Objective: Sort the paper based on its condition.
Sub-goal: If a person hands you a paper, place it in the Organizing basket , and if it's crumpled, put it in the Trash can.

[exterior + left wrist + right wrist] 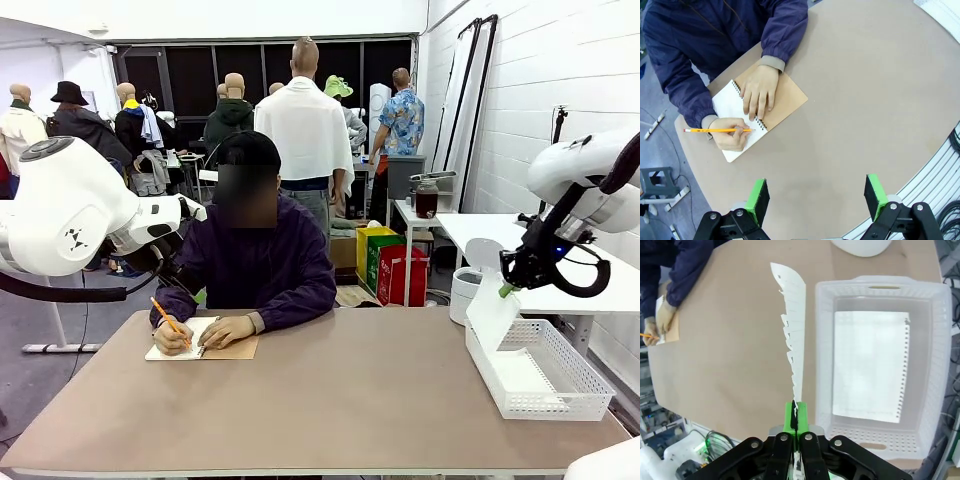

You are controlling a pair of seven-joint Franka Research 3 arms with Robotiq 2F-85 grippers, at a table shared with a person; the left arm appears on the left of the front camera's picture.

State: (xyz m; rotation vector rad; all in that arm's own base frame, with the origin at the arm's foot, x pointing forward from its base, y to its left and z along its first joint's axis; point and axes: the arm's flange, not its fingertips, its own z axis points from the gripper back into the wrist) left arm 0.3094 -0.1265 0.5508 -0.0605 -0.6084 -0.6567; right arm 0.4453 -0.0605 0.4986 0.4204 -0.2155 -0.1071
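At the far left of the surface [330,400] a person in a dark purple jacket sits writing. One hand [172,340] holds an orange pencil [165,317] to the white page of a spiral notebook [225,348]. The other hand [228,330] lies mostly on the brown cover folded out to the page's right, its fingertips at the spiral binding. The left pincer [816,194] hangs high above the bare surface on the near side of the notebook, fingers spread wide with nothing between them.

To the right, the right pincer [508,290] is raised above the far left corner of a white mesh basket [500,390]. Its green pads are pressed tight together on the top edge of a hanging sheet [492,312] of white paper. That sheet droops straight down, and one long side is ragged with torn spiral holes. It lies close to the basket's left wall; whether it hangs over the inside or just outside cannot be told.

The basket stands at the right edge of the surface. One flat sheet [867,365] lies on its floor, with a row of punched holes down one side. Beyond the basket, off the surface, stands a round white bin [466,290].
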